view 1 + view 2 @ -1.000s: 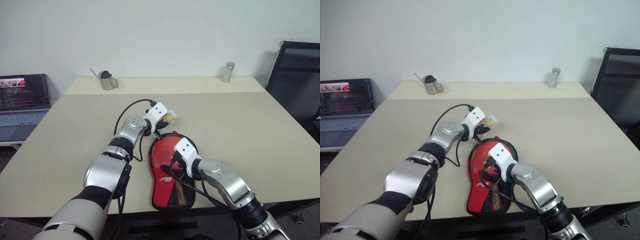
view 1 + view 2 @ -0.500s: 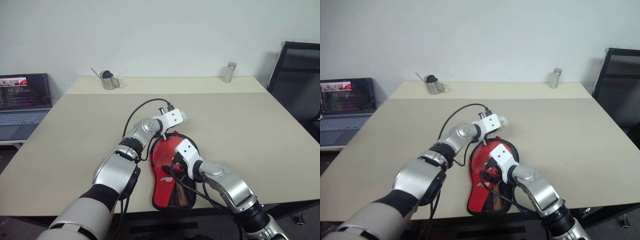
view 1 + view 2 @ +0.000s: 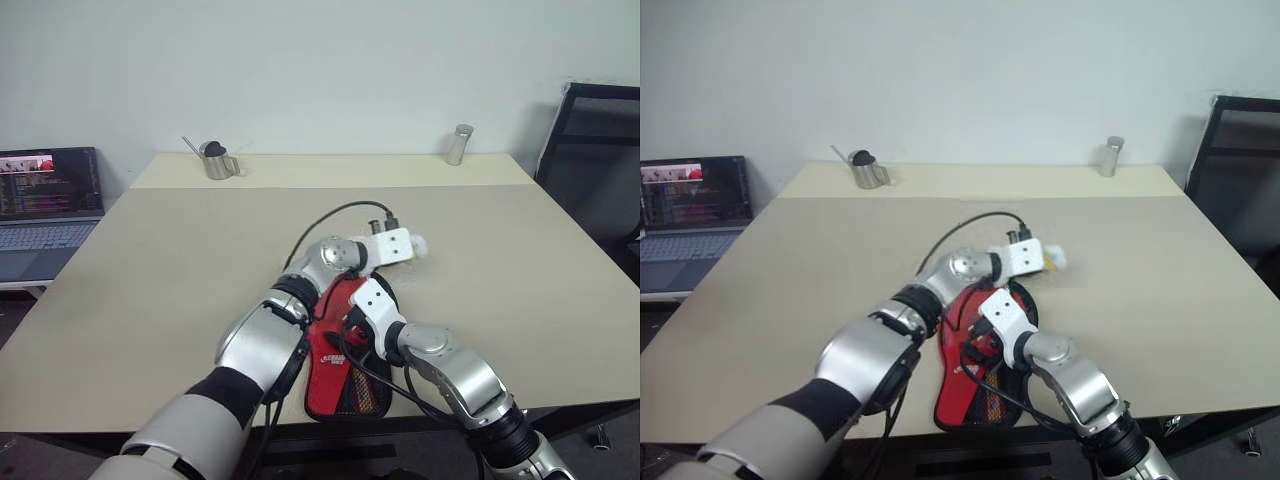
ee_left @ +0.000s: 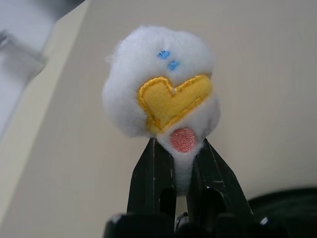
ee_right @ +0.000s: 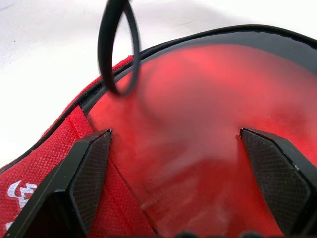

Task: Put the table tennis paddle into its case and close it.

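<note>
Our left gripper (image 4: 176, 163) has swung right across the case (image 3: 340, 385), still pinching a white plush charm (image 4: 161, 87); the right gripper (image 5: 181, 173) stays wide open over the paddle (image 5: 198, 129) inside, on the table (image 3: 180, 260)

1 case (image 3: 330, 365), red panel with black mesh pocket. 1 table tennis paddle (image 5: 198, 124), red face. 1 white plush charm (image 4: 161, 87) with yellow patch. 1 beige table (image 3: 150, 290). 1 metal cup (image 3: 215, 163). 1 metal cylinder (image 3: 457, 144). 1 laptop (image 3: 45, 200). 1 black chair (image 3: 595, 160). 2 grippers: left gripper (image 4: 177, 181), right gripper (image 5: 188, 163).
</note>
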Robot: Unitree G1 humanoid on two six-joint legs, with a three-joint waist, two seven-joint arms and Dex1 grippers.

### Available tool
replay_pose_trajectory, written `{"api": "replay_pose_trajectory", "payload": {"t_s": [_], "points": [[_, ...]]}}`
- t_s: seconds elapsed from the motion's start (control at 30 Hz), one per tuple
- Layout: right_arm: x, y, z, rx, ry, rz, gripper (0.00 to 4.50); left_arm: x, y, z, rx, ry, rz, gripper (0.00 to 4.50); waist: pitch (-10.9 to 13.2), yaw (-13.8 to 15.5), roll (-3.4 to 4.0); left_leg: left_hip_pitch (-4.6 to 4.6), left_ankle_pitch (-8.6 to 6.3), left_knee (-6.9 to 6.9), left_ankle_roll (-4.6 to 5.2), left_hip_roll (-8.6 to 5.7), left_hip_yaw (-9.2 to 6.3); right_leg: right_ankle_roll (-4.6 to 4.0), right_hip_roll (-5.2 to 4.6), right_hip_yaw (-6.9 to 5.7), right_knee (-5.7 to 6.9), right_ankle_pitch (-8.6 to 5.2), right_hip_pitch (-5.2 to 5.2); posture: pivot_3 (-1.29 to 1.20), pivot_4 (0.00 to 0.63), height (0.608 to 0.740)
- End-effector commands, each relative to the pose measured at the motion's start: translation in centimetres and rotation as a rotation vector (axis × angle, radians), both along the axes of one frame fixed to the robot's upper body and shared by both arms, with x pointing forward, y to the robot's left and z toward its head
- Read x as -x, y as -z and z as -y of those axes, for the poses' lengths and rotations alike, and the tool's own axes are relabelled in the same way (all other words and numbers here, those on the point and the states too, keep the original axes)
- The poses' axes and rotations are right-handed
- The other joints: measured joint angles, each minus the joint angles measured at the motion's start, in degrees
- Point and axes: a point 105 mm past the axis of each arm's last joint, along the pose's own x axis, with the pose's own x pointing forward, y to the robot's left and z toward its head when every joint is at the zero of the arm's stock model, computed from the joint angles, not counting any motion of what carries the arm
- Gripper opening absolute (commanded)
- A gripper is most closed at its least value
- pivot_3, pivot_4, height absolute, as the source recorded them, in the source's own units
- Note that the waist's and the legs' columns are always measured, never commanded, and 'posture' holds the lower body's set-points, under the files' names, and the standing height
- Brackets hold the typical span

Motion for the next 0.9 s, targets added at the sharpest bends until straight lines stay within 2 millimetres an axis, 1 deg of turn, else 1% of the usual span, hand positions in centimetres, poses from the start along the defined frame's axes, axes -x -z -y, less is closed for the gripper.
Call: {"api": "replay_pose_trajectory", "payload": {"t_s": [0.03,0.17,0.3,0.37,0.4,0.43,0.53,0.57,0.63,0.7,0.77,0.83,0.9], "points": [[1.0,3.7,0.3,0.081,0.009,-0.129,4.50,2.3,-2.0,3.2,0.083,0.171,0.008,0.01,0.00,-0.02,0.01,0.00,0.00,0.00,0.00,0.00,0.00,0.00,0.00,0.00,0.00,0.00,0.00,0.00,0.150,0.740],[1.0,3.6,0.4,0.081,0.012,-0.126,4.50,3.4,-1.2,4.0,0.071,0.235,-0.023,0.01,-0.07,-0.26,0.13,0.01,0.00,-0.01,0.01,0.02,-0.01,0.00,0.02,0.00,0.00,0.00,0.00,0.00,0.150,0.740],[0.9,3.7,0.4,0.082,0.017,-0.124,4.50,3.2,-0.3,3.3,0.038,0.223,-0.046,0.01,-0.11,-0.40,0.15,0.01,0.00,-0.01,0.01,0.01,-0.01,0.00,0.02,0.00,-0.01,0.00,0.00,0.00,0.150,0.740],[0.9,3.7,0.4,0.083,0.017,-0.125,4.50,3.1,-0.2,2.9,0.043,0.216,-0.077,0.01,-0.11,-0.40,0.15,0.01,0.00,-0.01,0.01,0.01,-0.02,0.00,0.02,-0.01,-0.01,0.00,0.00,0.00,0.150,0.740],[0.9,3.7,0.4,0.083,0.016,-0.126,4.50,3.0,-0.2,2.8,0.048,0.212,-0.086,0.74,-0.11,-0.41,0.15,0.01,0.00,-0.01,0.01,0.01,-0.02,0.00,0.02,-0.01,-0.01,0.00,0.00,0.00,0.150,0.740],[0.9,3.7,0.3,0.084,0.015,-0.126,4.50,3.0,-0.2,2.6,0.050,0.210,-0.097,0.99,-0.11,-0.41,0.15,0.01,-0.01,-0.01,0.01,0.01,-0.02,0.00,0.02,-0.01,-0.01,-0.01,0.00,0.00,0.150,0.740],[0.9,3.7,0.2,0.084,0.011,-0.125,4.50,2.4,-0.5,2.1,0.050,0.181,-0.077,2.12,-0.11,-0.40,0.16,0.01,-0.01,-0.01,0.01,0.01,-0.02,0.00,0.02,-0.01,-0.01,0.00,0.00,0.00,0.150,0.740],[0.8,3.7,0.2,0.084,0.010,-0.124,4.50,1.9,-0.7,1.8,0.046,0.145,-0.045,2.44,-0.12,-0.37,0.17,0.01,-0.01,0.00,0.01,0.01,-0.03,0.00,0.03,-0.02,-0.01,0.00,0.01,0.00,0.150,0.740],[0.7,3.6,0.1,0.085,0.007,-0.120,4.50,0.8,-1.2,1.2,0.031,0.077,0.004,2.89,-0.13,-0.31,0.17,0.01,0.00,0.01,0.01,0.00,-0.05,0.00,0.02,-0.02,-0.01,0.00,0.02,0.00,0.150,0.740],[0.6,3.5,0.2,0.084,0.004,-0.116,4.50,-0.2,-2.1,0.2,0.030,0.013,0.050,3.15,-0.14,-0.31,0.17,0.02,0.00,0.02,0.01,-0.01,-0.07,0.00,0.01,-0.04,-0.02,0.00,0.07,0.00,0.150,0.740],[0.5,3.5,0.1,0.082,0.001,-0.114,4.50,-0.8,-3.4,-0.7,0.058,-0.010,0.075,3.17,-0.14,-0.34,0.17,0.02,0.00,0.02,0.01,0.00,-0.07,0.01,0.01,-0.04,-0.02,0.00,0.07,0.00,0.150,0.740],[0.5,3.4,0.0,0.079,-0.002,-0.112,4.50,-1.0,-4.9,-1.1,0.105,-0.002,0.106,3.17,-0.13,-0.43,0.17,0.02,0.00,0.01,0.01,0.01,-0.07,0.00,0.02,-0.04,-0.02,0.00,0.06,0.00,0.150,0.740],[0.4,3.4,-0.1,0.076,-0.003,-0.111,4.50,-1.3,-6.8,-1.7,0.157,-0.008,0.139,3.17,-0.13,-0.46,0.17,0.01,0.00,0.01,0.01,0.03,-0.07,0.00,0.04,-0.04,-0.01,0.00,0.03,0.00,0.150,0.740]]}}
